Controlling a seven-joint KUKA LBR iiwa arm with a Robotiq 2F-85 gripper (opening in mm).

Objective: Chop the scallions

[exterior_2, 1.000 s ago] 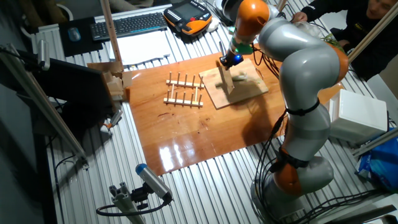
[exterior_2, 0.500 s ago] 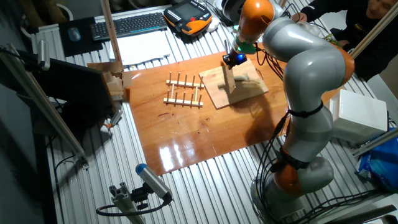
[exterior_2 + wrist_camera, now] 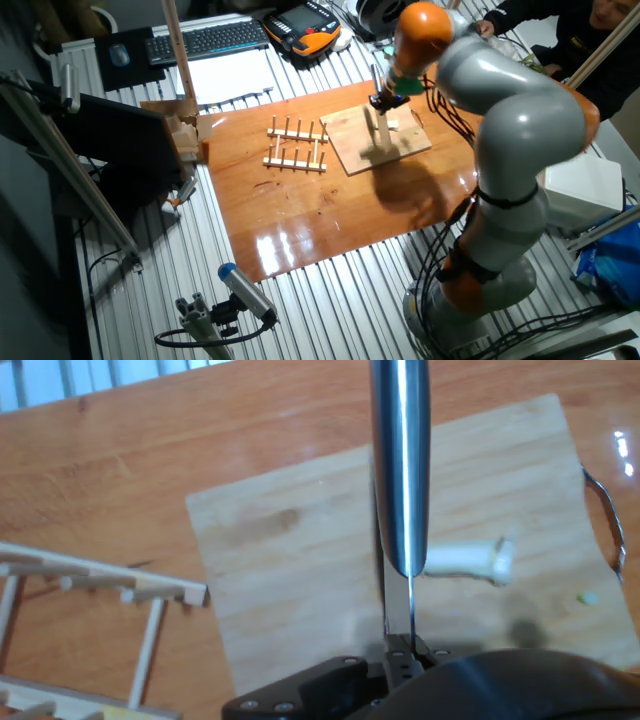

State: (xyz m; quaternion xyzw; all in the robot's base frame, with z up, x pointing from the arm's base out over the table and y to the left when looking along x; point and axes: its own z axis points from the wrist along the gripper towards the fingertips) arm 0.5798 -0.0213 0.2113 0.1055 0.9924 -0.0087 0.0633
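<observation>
My gripper point(image 3: 386, 101) is shut on a shiny steel knife point(image 3: 378, 126) that points down at the wooden board point(image 3: 345, 135). In the hand view the gripper point(image 3: 404, 656) sits at the bottom edge and the knife point(image 3: 400, 470) runs up the middle of the board point(image 3: 280, 560). One short pale cream scallion piece point(image 3: 465, 560) lies on the board, beneath the raised knife. A tiny cut bit point(image 3: 590, 599) lies further right. In the fixed view the scallion piece looks small and pale beside the blade.
A wooden peg rack point(image 3: 296, 146) lies left of the board on the orange tabletop point(image 3: 300, 220); it also shows in the hand view point(image 3: 90, 585). A keyboard point(image 3: 205, 40) and a pendant point(image 3: 300, 25) sit behind. A person point(image 3: 560, 25) stands at the back right, by a white box point(image 3: 580, 185).
The arm has swung to the right and carried the gripper and knife a little to the right across the board. The rack and board have not moved.
</observation>
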